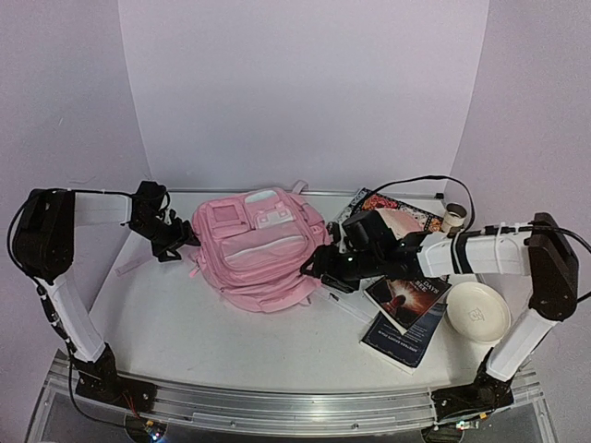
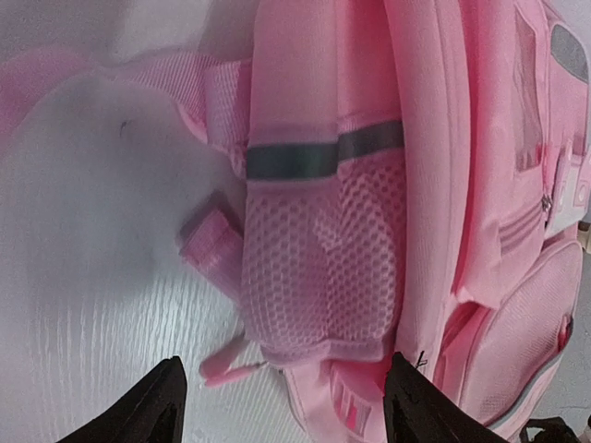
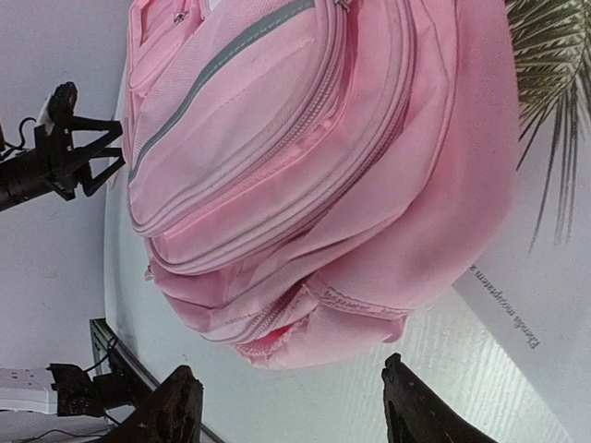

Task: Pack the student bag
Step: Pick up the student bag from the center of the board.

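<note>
Soft pink fabric student bag [image 1: 259,251]

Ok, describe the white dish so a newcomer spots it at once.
Start at the big pink student bag and go right, past the spread books. At the table's right edge sits the white dish: round, plain and shallow, unlike the printed covers beside it.

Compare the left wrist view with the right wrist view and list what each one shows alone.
Only left wrist: a mesh side pocket topped by a grey stripe, and a loose strap end. Only right wrist: the left gripper on the far side, and a book cover printed with palm leaves. Both: the pink student bag, the white table, and the camera's own open fingers at the bottom edge.
</note>
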`<state>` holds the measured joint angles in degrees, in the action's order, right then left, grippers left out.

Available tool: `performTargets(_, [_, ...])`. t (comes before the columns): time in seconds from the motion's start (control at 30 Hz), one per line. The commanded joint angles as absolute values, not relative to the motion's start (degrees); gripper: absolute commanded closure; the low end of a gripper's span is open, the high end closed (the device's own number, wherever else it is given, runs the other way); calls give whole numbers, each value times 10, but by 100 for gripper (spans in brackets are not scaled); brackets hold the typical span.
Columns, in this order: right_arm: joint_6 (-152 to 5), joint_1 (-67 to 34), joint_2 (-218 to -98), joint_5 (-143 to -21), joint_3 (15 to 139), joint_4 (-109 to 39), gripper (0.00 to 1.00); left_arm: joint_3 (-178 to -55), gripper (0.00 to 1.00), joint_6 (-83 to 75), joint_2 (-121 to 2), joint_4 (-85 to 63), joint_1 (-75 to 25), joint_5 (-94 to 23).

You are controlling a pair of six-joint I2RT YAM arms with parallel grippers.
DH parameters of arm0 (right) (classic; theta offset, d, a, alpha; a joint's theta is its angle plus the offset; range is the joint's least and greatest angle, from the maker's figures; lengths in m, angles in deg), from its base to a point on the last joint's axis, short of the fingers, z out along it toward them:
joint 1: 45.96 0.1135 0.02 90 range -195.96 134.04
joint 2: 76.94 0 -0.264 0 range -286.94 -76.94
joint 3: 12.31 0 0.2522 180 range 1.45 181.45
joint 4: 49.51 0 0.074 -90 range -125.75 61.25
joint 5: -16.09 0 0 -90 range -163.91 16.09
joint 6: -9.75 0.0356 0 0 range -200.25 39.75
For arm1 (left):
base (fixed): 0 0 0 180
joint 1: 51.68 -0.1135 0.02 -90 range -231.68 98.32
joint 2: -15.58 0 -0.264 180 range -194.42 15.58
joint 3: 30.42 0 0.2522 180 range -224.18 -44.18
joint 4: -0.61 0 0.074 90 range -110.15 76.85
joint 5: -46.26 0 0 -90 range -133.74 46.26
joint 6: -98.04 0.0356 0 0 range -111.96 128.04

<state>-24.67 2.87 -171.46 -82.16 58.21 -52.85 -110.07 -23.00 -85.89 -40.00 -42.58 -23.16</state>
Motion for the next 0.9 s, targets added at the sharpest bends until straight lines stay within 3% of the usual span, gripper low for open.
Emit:
performTargets(0.0, [-179,41,-1751,-828,590,-619,33,-1161,26,-211,-913,-381,-424,-249])
performTargets(0.1, [-166,45,-1778,-832,597,-642,32,-1183,28,-213,-954,-376,-424,-237])
performTargets(0.17, [-154,47,-1797,-828,601,-649,32,-1189,34,-215,-974,-371,-424,-221])
performTargets(0.37, [-156,45,-1838,-805,623,-649,33,-1154,73,-228,-960,-341,-424,-172])
performTargets(0.57, [-200,45,-1841,-777,672,-585,36,-1085,99,-247,-903,-317,-424,-132])
performTargets(0.87, [-324,19,-1831,-749,764,-502,37,-967,100,-323,-746,-301,-415,-101])
